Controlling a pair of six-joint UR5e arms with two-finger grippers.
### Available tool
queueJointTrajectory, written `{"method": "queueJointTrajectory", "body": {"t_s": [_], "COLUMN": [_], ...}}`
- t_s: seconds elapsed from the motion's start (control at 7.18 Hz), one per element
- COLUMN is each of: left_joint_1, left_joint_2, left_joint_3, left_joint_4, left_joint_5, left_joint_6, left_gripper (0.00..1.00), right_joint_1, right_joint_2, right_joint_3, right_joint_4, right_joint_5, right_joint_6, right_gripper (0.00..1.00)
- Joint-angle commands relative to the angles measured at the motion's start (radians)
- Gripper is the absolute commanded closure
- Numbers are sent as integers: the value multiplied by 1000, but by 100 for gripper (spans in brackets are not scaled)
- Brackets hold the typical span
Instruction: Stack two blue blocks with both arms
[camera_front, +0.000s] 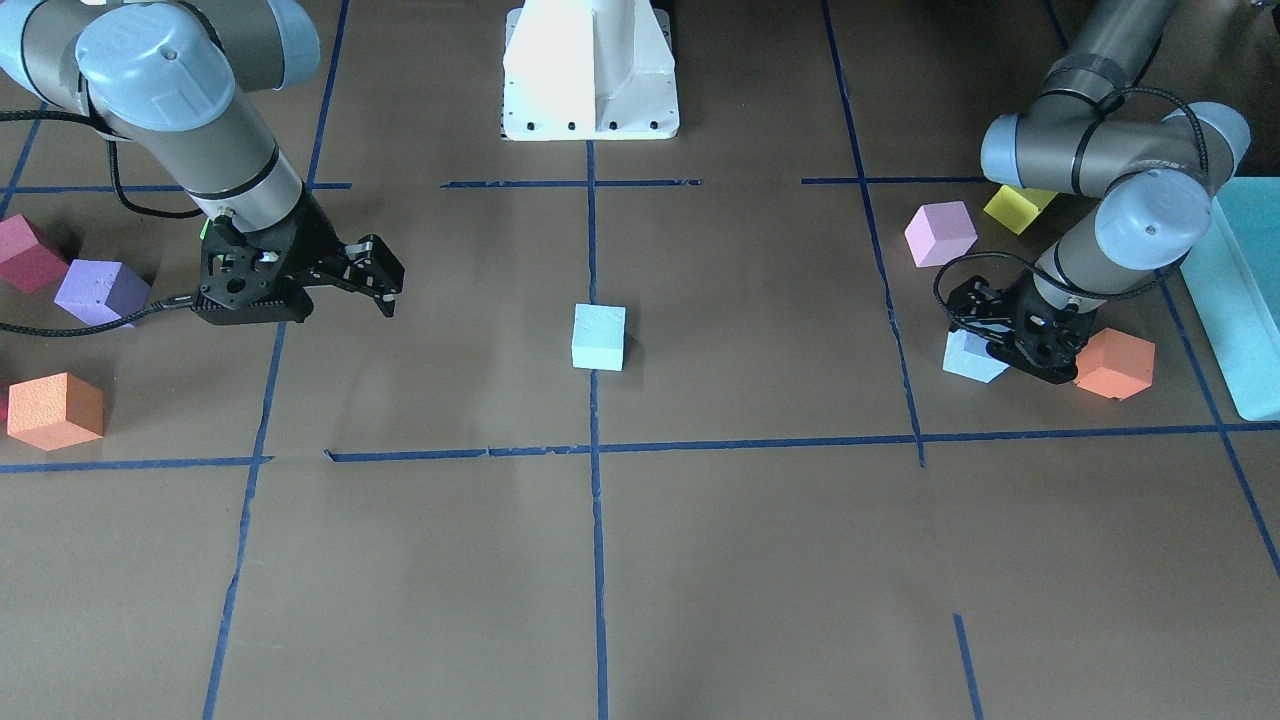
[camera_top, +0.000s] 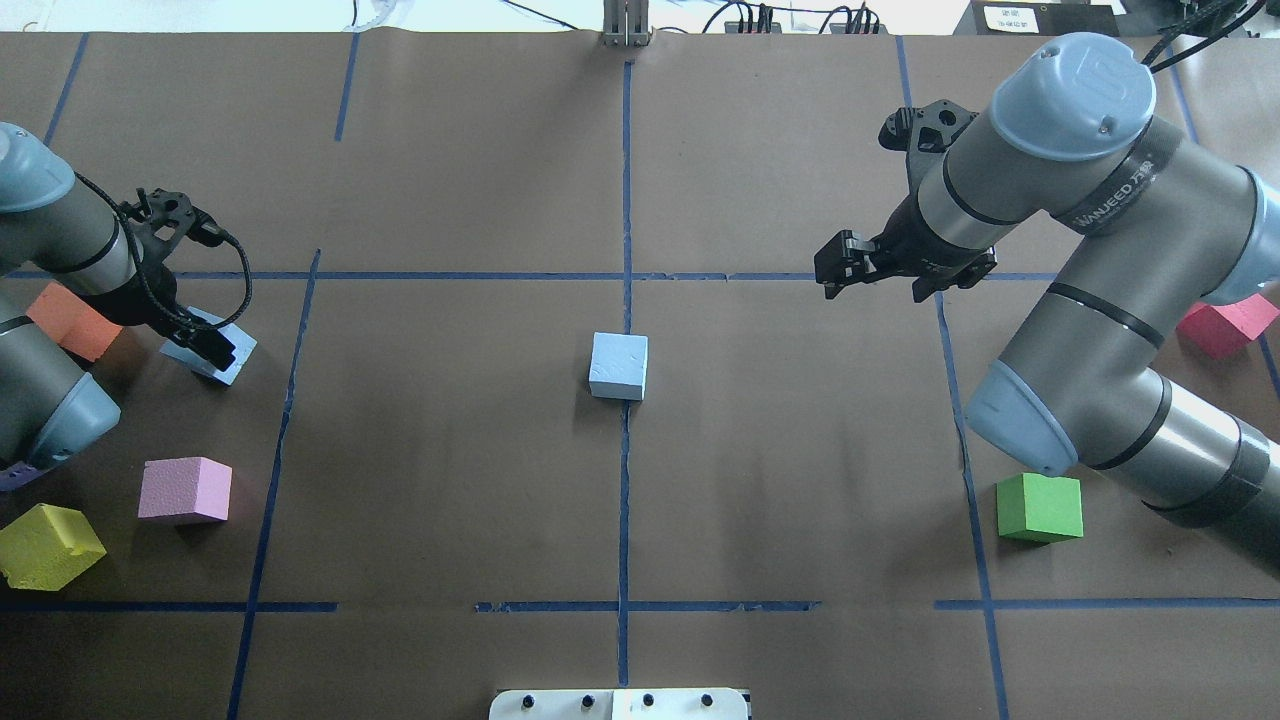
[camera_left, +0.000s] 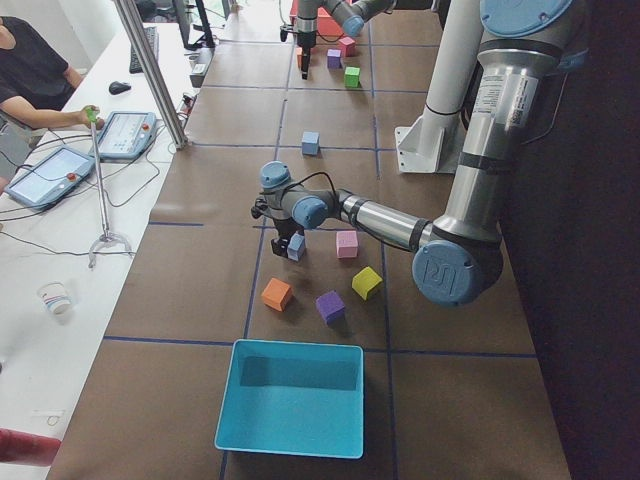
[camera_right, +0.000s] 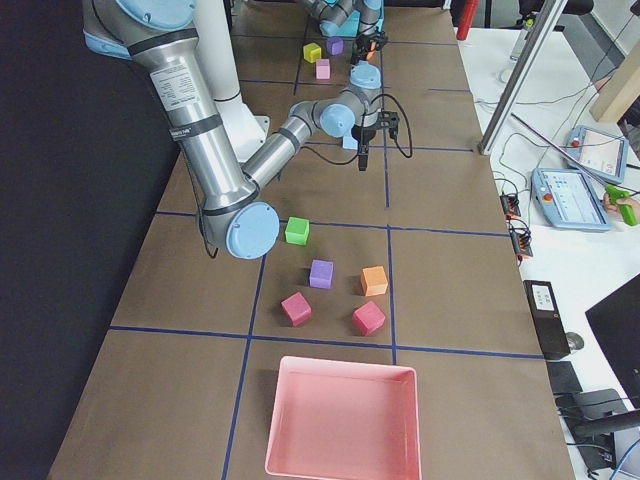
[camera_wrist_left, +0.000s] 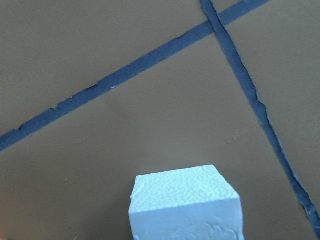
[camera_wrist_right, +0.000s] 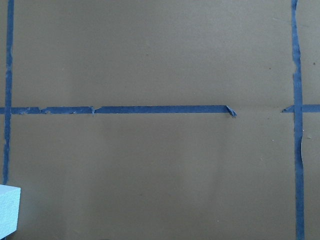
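Note:
One pale blue block (camera_front: 599, 337) stands alone at the table's centre on the blue tape line; it also shows in the overhead view (camera_top: 619, 366). The second blue block (camera_top: 232, 362) lies at the left side, next to an orange cube (camera_top: 70, 318). My left gripper (camera_top: 208, 345) is down on this block and is open; the block fills the bottom of the left wrist view (camera_wrist_left: 185, 205). My right gripper (camera_top: 838, 275) hangs open and empty above the table, right of and beyond the centre block. A corner of that block (camera_wrist_right: 9, 210) shows in the right wrist view.
A pink cube (camera_top: 185, 490) and a yellow cube (camera_top: 45, 545) lie near the left arm. A green cube (camera_top: 1040, 507) and a red cube (camera_top: 1225, 325) lie by the right arm. A teal tray (camera_front: 1240, 290) sits at the left end. The white pedestal (camera_front: 590, 70) stands at the robot's side.

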Motion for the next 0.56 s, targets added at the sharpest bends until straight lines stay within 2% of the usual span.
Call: {"method": "queueJointTrajectory", "body": {"t_s": [0.0, 0.14, 0.28, 0.42], "left_joint_1": [11, 11, 13, 13], "left_joint_2": [-9, -19, -26, -90], "left_joint_3": [9, 10, -6, -29], "left_joint_4": [0, 6, 5, 23], "left_joint_5": [1, 3, 3, 0], "left_joint_6": [-10, -21, -83, -189], "left_gripper": [58, 86, 93, 93], "right_joint_1": [-1, -1, 0, 19], "right_joint_2": [-3, -3, -3, -9], "right_joint_3": [0, 0, 6, 13], "right_joint_4": [0, 0, 0, 0], "right_joint_5": [0, 0, 0, 3], "right_joint_6": [0, -2, -2, -5], "right_gripper": [0, 0, 0, 0]}}
